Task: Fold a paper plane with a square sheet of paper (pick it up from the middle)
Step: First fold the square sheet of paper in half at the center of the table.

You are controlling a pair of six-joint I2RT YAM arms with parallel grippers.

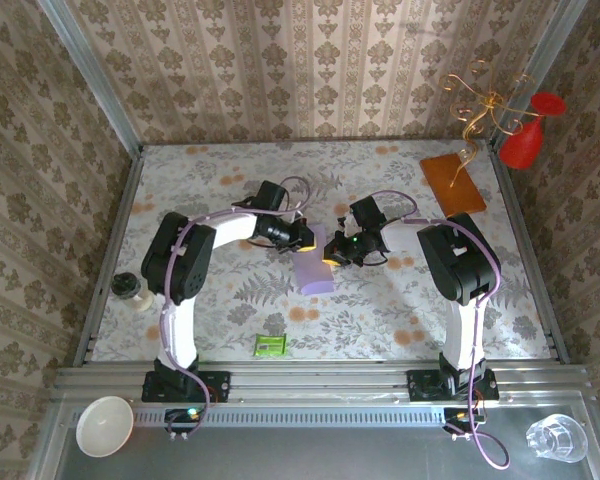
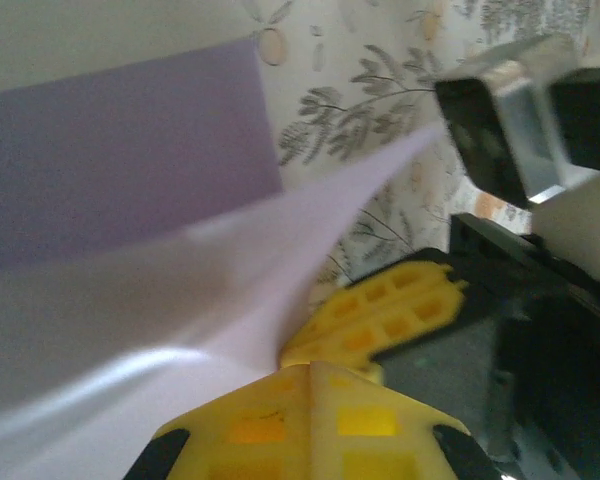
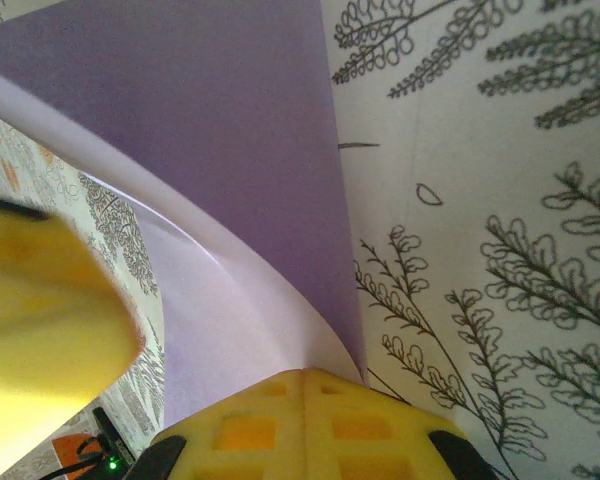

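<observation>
I see the left gripper with its jaws pressed together on the square sheet of paper. The right gripper has its jaws clamped tight on the same sheet. The lavender sheet curves between them at the middle of the worktop, just beyond the small green packet at the near edge.

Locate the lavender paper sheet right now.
In the top view the square sheet of paper is mid-table, gripped by the left gripper and right gripper, beyond the green packet.
</observation>
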